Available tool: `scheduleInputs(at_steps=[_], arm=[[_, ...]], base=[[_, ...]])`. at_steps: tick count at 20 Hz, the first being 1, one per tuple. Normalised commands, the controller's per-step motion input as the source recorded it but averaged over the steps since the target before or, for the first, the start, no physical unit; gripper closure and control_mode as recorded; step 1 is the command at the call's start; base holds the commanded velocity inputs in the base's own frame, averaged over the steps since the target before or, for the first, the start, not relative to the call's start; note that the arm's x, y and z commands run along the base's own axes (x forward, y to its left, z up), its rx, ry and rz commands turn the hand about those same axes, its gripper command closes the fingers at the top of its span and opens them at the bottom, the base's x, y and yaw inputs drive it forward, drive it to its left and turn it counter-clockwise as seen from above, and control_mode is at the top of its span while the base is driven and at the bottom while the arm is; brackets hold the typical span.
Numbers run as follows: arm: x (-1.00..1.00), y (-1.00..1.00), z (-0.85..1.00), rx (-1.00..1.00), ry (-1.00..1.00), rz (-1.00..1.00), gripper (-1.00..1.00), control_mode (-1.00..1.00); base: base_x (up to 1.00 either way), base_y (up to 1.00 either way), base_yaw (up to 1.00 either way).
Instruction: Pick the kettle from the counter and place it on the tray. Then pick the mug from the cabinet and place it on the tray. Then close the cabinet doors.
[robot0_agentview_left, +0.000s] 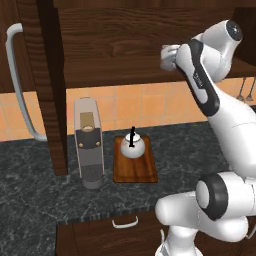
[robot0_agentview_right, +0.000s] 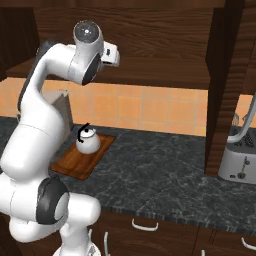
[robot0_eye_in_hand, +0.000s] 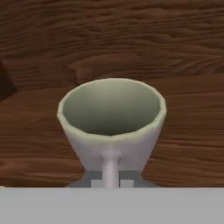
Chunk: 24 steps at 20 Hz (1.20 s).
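The pale mug (robot0_eye_in_hand: 111, 127) with a greenish inside stands on the cabinet (robot0_agentview_left: 115, 70) shelf, close in front of my hand, its side handle pointing at me. My gripper (robot0_eye_in_hand: 111, 183) is shut on that handle, one grey fingertip on each side. The white kettle (robot0_agentview_left: 132, 148) (robot0_agentview_right: 88, 142) with its black handle sits upright on the reddish wooden tray (robot0_agentview_left: 135, 172) (robot0_agentview_right: 75, 165) on the dark counter (robot0_agentview_left: 40, 190). Both cabinet doors stand open: the left one (robot0_agentview_left: 47, 75) and the right one (robot0_agentview_right: 227, 85).
A grey coffee machine (robot0_agentview_left: 89, 142) stands just left of the tray. A silver toaster (robot0_agentview_right: 240, 160) sits at the far right behind the right door. The left door's curved silver handle (robot0_agentview_left: 17, 85) juts out. Drawer fronts run below the counter edge.
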Motion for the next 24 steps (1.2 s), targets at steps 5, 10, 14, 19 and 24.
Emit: scheduleInputs(at_steps=[5, 10, 14, 19, 24], arm=[[-1.00, -0.11, 0.00, -0.02, -0.08, 0.43, 1.00, -1.00], [-0.99, 0.17, -0.31, -0.07, 0.01, 0.58, 1.00, -1.00], [-0.76, 0.10, -0.97, -0.07, 0.00, 0.44, 1.00, -1.00], [-0.05, 0.12, -1.00, 0.00, -0.01, 0.20, 1.00, -1.00], [0.46, 0.35, -1.00, 0.02, -0.01, 0.15, 1.00, -1.00]], base=[[0.00, 0.00, 0.00], [0.00, 0.00, 0.00], [0.00, 0.00, 0.00], [0.00, 0.00, 0.00], [0.00, 0.00, 0.00]])
